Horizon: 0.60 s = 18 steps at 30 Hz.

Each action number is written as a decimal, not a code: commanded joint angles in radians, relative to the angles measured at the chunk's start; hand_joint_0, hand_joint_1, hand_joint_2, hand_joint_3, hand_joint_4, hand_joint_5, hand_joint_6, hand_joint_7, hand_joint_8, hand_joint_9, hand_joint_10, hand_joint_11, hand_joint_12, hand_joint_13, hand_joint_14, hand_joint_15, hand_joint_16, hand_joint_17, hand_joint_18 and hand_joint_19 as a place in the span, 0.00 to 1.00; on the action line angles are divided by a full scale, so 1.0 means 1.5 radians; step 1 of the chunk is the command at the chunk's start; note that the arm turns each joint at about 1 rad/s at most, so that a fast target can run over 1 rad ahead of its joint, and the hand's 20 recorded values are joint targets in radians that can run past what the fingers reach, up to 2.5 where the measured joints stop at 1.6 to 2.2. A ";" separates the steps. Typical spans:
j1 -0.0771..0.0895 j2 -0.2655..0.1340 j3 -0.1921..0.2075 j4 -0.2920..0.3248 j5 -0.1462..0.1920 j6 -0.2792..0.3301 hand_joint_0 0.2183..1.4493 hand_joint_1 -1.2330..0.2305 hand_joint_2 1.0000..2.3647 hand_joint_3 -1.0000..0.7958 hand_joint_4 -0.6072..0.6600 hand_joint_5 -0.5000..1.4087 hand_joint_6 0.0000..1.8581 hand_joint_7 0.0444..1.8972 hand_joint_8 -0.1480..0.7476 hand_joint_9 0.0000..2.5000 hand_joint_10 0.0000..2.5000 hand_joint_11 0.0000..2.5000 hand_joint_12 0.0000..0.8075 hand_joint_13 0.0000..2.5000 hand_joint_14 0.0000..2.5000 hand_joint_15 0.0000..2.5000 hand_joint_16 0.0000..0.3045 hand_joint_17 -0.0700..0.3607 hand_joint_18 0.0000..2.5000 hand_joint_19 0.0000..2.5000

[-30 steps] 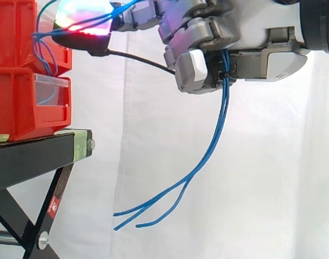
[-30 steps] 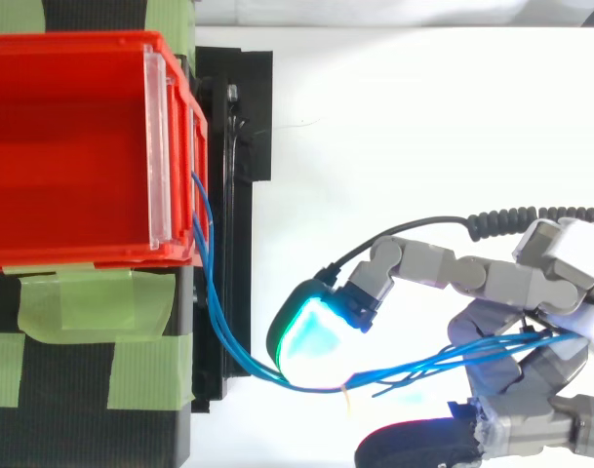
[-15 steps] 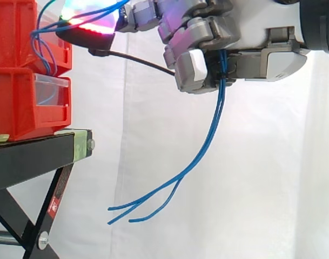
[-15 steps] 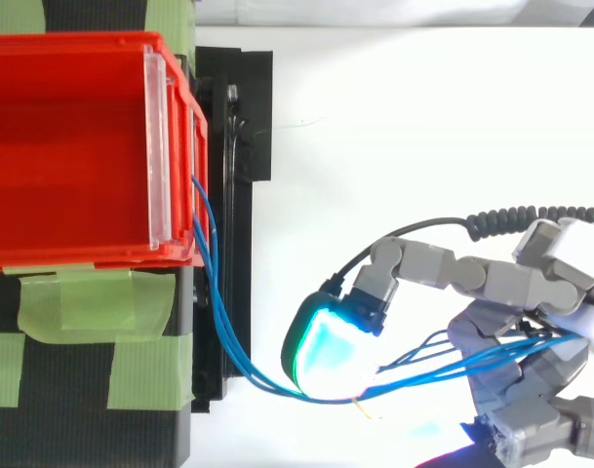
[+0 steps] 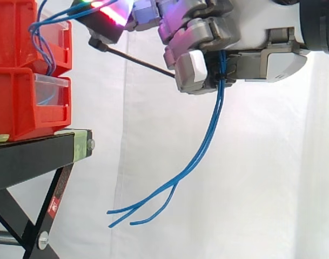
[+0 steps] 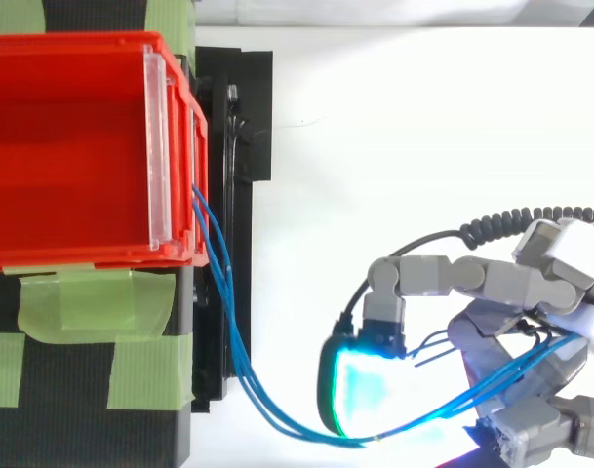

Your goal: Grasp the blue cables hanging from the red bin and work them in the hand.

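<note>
Since a second ago I have watched the hand's [image 5: 245, 32] long outstretched finger swing: in the side view its glowing fingertip pad [image 5: 106, 12] has climbed to the top edge, and from above it has curled back toward the palm and away from the black metal stand [image 5: 34, 156]. The thin blue cables [image 5: 212, 121] have followed it, and their loop now sags further toward the bottom of the top view.

The hand is closed on the cables. Its shorter fingers are folded tight against the palm with the bundle pinched between them, and the bundle comes out of the underside of the fist. From there the cables hang down in a loose curve, splitting near the bottom into separate free ends that dangle in the air in front of the white curtain [image 5: 261, 178], near the stand's slanted leg but clear of it.

The other run of the cables goes from the fist, round the outer edge of the glowing pad, then back along the stand into the lower red plastic bin [image 6: 72, 146], behind its clear front strip [image 6: 158, 146]. That bin sits under a second red bin [image 5: 18, 102]. Patches of green tape [image 6: 92, 302] lie on the stand top.
</note>
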State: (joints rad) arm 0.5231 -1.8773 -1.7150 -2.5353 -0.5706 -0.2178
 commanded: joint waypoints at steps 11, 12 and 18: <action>0.000 0.001 0.000 0.000 0.002 0.000 0.56 0.35 0.01 0.19 0.61 0.47 0.31 0.73 0.81 0.68 1.00 1.00 0.87 0.84 1.00 0.86 0.69 0.53 1.00 0.31; 0.000 0.001 0.000 -0.001 0.002 0.000 0.56 0.35 0.01 0.20 0.61 0.47 0.31 0.74 0.81 0.68 1.00 1.00 0.87 0.84 1.00 0.86 0.69 0.53 1.00 0.31; 0.000 0.001 0.000 0.001 0.002 0.000 0.53 0.34 0.02 0.36 0.58 0.44 0.41 0.69 0.81 0.68 1.00 1.00 0.87 0.84 1.00 0.86 0.69 0.53 1.00 0.31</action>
State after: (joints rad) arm 0.5234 -1.8765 -1.7150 -2.5359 -0.5667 -0.2178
